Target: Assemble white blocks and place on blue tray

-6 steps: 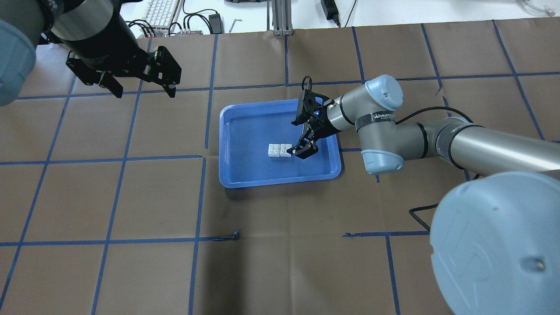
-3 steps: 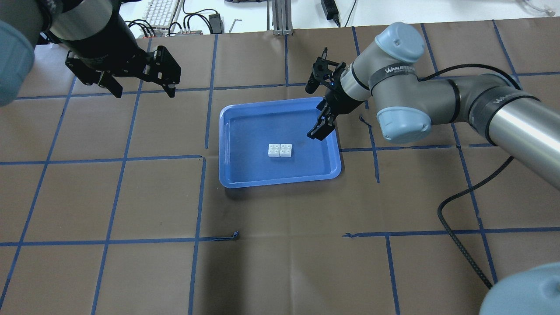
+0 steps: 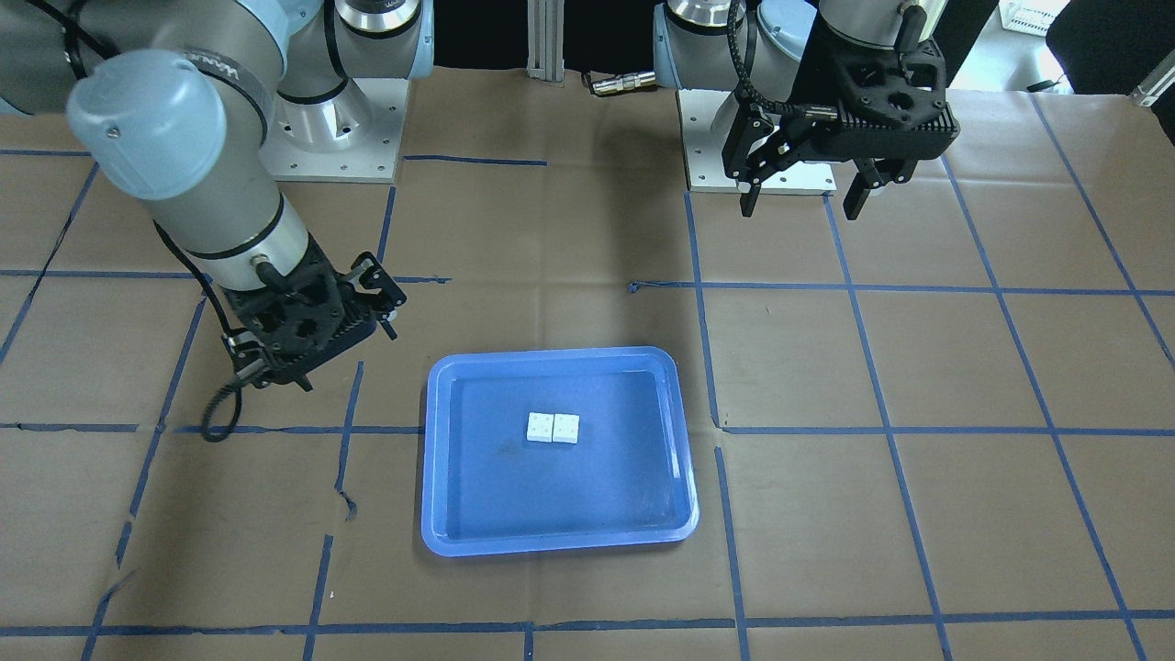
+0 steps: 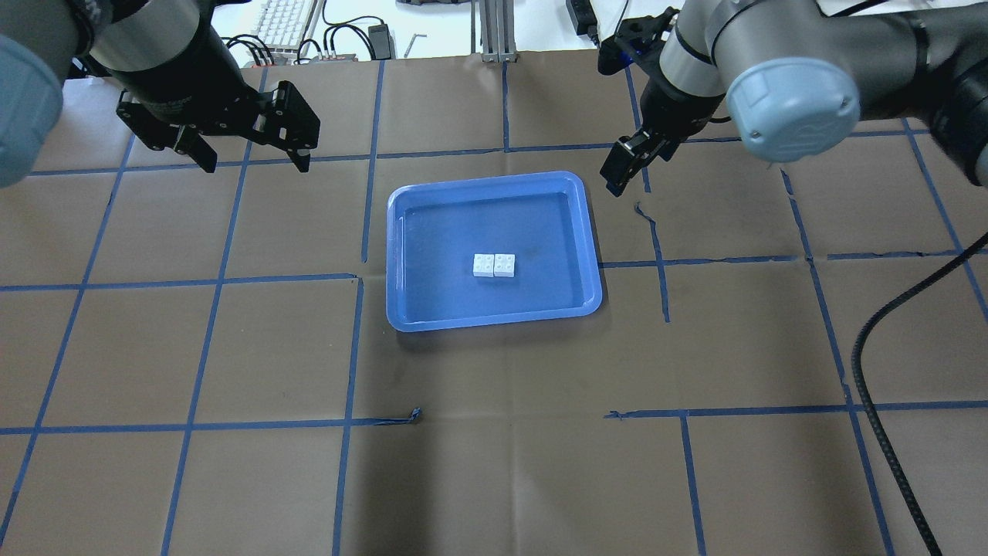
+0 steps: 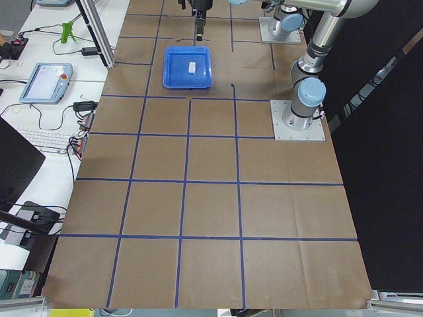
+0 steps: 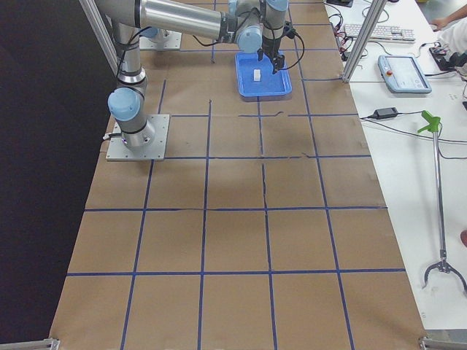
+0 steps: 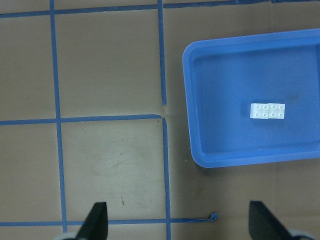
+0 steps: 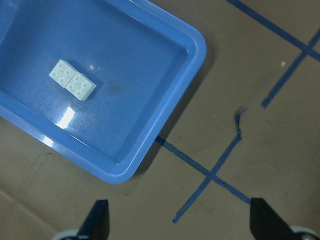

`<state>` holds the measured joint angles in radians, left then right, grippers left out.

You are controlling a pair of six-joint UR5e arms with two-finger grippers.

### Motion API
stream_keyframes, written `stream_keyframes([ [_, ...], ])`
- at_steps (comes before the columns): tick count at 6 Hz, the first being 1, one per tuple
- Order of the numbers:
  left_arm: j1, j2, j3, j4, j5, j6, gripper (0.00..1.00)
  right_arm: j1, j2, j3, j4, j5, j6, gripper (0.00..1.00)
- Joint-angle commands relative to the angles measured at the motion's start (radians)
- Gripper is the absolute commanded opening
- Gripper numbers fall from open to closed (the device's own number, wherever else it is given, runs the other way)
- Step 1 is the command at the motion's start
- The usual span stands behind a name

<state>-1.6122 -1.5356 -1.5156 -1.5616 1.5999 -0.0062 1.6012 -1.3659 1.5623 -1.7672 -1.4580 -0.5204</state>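
The two white blocks [image 4: 494,265] lie joined side by side, studs up, in the middle of the blue tray [image 4: 455,220]. They also show in the front view [image 3: 553,428] and in both wrist views [image 7: 268,111] [image 8: 72,80]. My right gripper [image 4: 617,174] is open and empty, raised just outside the tray's far right corner; the tray [image 8: 125,45] lies to its side. My left gripper [image 4: 257,164] is open and empty, high above the table, far left of the tray [image 7: 225,75]. In the front view the tray [image 3: 429,459] sits between the grippers.
The brown paper table carries a grid of blue tape. A keyboard and cables [image 4: 285,19] and an aluminium post [image 4: 494,31] stand at the far edge. The right arm's black cable [image 4: 872,371] trails over the right side. Both arm bases [image 3: 340,138] stand on the near side of the tray.
My right gripper has drawn away from the blocks, rising and moving to the far right, past the tray's corner. The joined blocks stay in the tray. The left arm has not moved.
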Motion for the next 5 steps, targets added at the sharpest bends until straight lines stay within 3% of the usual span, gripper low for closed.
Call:
stream_keyframes([
  [1, 0.0, 0.0, 0.0, 0.0, 0.0, 0.0, 0.99, -0.052, -0.047, -0.066, 0.147, -0.038, 0.231, 1.0],
  [2, 0.0, 0.0, 0.0, 0.0, 0.0, 0.0, 0.99, -0.05, -0.092, -0.071, 0.179, -0.038, 0.35, 1.0],
  [3, 0.0, 0.0, 0.0, 0.0, 0.0, 0.0, 0.99, -0.04, -0.139, -0.074, 0.216, -0.106, 0.434, 1.0],
  [5, 0.0, 0.0, 0.0, 0.0, 0.0, 0.0, 0.99, -0.026, -0.18, -0.068, 0.281, -0.107, 0.473, 1.0],
])
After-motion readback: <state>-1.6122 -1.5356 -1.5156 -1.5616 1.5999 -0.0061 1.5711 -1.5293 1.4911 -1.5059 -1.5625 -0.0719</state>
